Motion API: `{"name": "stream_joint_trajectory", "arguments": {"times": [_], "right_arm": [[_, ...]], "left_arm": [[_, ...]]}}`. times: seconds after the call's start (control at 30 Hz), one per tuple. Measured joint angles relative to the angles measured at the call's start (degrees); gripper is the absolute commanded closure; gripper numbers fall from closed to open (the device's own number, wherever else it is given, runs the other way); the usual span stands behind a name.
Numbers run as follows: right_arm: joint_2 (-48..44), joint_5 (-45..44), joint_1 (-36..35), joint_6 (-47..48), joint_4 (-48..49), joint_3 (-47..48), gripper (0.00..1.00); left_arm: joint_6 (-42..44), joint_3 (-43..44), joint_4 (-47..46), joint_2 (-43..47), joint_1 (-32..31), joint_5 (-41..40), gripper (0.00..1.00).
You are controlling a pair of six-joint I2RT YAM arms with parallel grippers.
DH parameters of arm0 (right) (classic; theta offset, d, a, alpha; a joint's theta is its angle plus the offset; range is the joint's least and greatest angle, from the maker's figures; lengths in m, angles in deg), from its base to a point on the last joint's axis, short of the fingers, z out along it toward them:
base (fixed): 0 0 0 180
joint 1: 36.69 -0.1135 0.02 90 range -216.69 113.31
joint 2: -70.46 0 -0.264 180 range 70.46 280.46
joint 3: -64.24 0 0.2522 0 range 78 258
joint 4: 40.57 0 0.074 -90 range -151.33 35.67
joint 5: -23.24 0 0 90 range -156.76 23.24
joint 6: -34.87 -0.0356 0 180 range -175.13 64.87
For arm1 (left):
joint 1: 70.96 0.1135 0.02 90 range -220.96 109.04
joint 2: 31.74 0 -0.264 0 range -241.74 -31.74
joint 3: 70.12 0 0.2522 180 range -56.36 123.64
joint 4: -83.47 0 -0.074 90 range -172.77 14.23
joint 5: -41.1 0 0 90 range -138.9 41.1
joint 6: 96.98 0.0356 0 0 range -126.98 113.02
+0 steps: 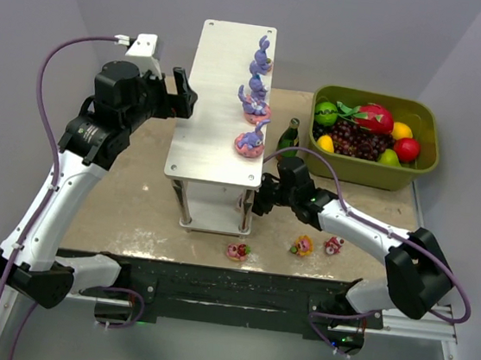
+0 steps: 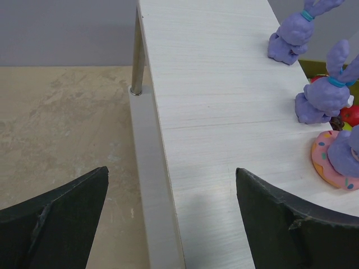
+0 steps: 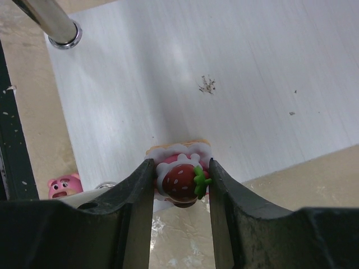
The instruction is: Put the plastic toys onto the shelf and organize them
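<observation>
Worn tan desk [image 1: 134, 194] carries a two-tier white shelf [image 1: 215, 99], with an olive-green bin [image 1: 372, 173] of fruit to its right. At the top board's left edge, the left end effector [image 1: 183, 95] hovers wide open and empty. Low beside the shelf, the right end effector [image 1: 260, 195] grips a strawberry-topped toy [image 3: 180, 178] at the lower tier's edge. Four purple bunnies [image 1: 255, 99] line the top board's right side; three small toys [image 1: 302, 245] lie on the desk in front.
</observation>
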Motion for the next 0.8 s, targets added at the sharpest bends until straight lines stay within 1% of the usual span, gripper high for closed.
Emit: {"name": "stream_joint_trajectory", "arguments": {"times": [0.23,0.57,0.63,0.77,0.8], "right_arm": [[0.0,2.4,0.0,5.9,-1.6,0.5,0.86],[1.7,5.4,0.6,12.2,-3.9,2.6,0.82],[2.0,5.6,0.6,13.0,-3.9,2.8,0.77],[3.0,6.4,0.6,15.2,-4.9,4.0,0.63],[3.4,6.8,0.5,15.8,-5.3,4.5,0.62]], "left_arm": [[0.0,-0.1,0.2,0.3,0.0,-0.3,0.0],[0.0,-0.2,0.2,1.5,0.0,-0.9,0.0],[0.0,-0.2,0.2,1.6,0.0,-1.1,0.0],[0.0,-0.4,0.2,1.8,0.0,-1.5,0.01],[0.0,-0.5,0.2,1.8,0.0,-1.6,0.01]]}}
